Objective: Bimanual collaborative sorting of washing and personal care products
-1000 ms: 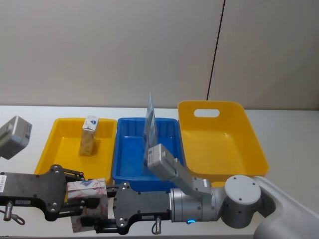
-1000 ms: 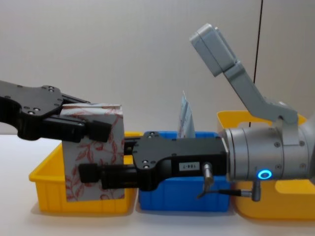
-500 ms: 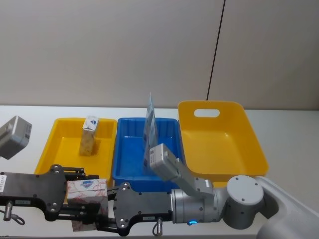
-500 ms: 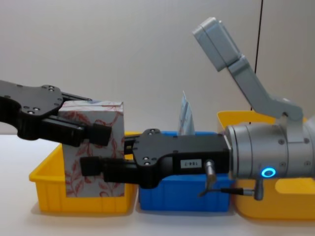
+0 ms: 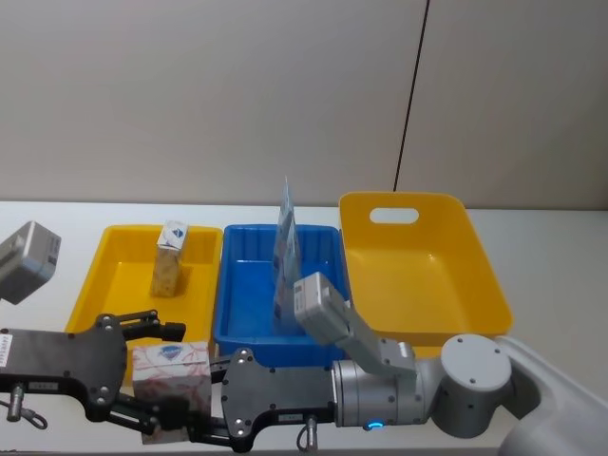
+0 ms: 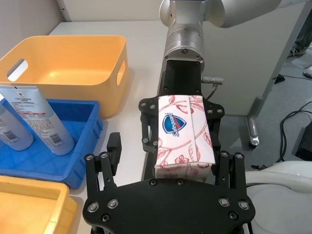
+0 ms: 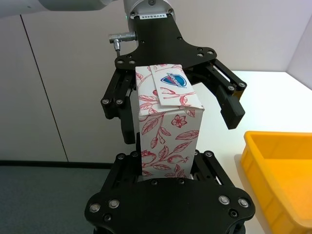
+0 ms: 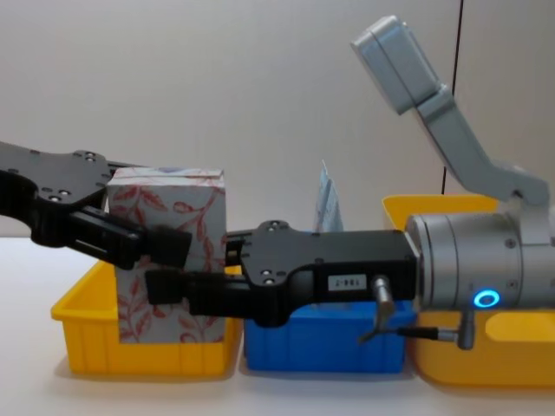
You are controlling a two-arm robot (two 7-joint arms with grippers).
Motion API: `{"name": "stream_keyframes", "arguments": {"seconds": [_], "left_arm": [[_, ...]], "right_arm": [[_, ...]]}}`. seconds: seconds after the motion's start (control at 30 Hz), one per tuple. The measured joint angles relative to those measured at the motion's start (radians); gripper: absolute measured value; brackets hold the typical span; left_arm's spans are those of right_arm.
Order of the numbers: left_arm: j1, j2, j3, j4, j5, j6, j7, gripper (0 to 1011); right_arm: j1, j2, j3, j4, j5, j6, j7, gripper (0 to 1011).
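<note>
At the lower left of the head view, the white-grey carton with red leaf print (image 5: 171, 359) sits upright between the two end effectors, in front of the shallow yellow bin (image 5: 122, 277) on the table (image 5: 556, 249). The right end effector (image 5: 204, 399), reaching across from the lower right, is closed narrowly on the carton's sides and holds it. The left end effector (image 5: 167, 376) comes in from the lower left edge with its fingers spread wide on either side of the carton, clear of its faces in both wrist views. A beige carton with blue mark (image 5: 171, 258) stands at the back of the shallow yellow bin. Pale blue tubes (image 5: 285, 242) stand upright in the blue bin (image 5: 249, 285) at centre, and the deep yellow bin (image 5: 418, 280) is to its right.
</note>
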Motion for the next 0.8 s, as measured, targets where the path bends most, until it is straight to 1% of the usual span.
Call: {"name": "stream_keyframes", "arguments": {"seconds": [0.43,0.8], "left_arm": [[0.000,0.000,0.000,0.000,0.000,0.000,0.000,1001],[0.000,0.000,0.000,0.000,0.000,0.000,0.000,1001]], "right_arm": [[-0.004,0.033,0.009,-0.014,0.015,0.008,-0.015,363],[-0.016,0.083,0.036,-0.039,0.044,0.018,-0.031,363]]}}
